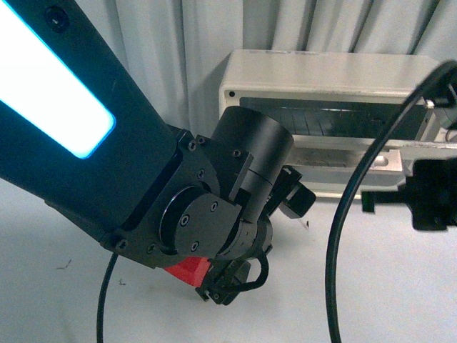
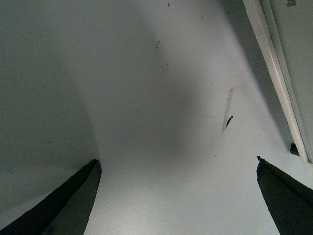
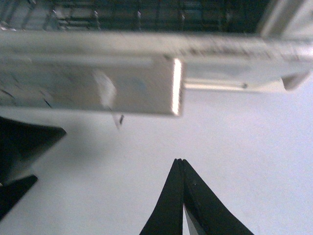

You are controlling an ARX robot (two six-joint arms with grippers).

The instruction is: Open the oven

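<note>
"Cream-white casing, upper right of the front view: is that the oven [image 1: 300, 71]?"

"Affirmative. It stands on the white bench [image 1: 400, 286], against a grey curtain [image 1: 164, 43]. The door [image 1: 343, 156] appears part-way down. Its silver handle [image 3: 98, 83] sits about mid-height of the front, and the wire rack [image 3: 122, 12] shows beyond it."

"State of the right tool [image 3: 122, 145]?"

"Closed, nothing held. In its wrist view the black fingers [image 3: 200, 210] appear clear of the handle, though that view is blurred. In the front view the tool sits at the right edge, just below the handle."

"And the left tool [image 2: 177, 160]?"

"Wide open, nothing held. Bare bench lies between its fingers, with the oven's lower edge along the upper right of that wrist view. The left arm [image 1: 86, 157] fills the left half of the front view, a bright strip light [image 1: 43, 86] on its casing. A black cable [image 1: 343, 207] curves down in front of the oven's right side."
</note>
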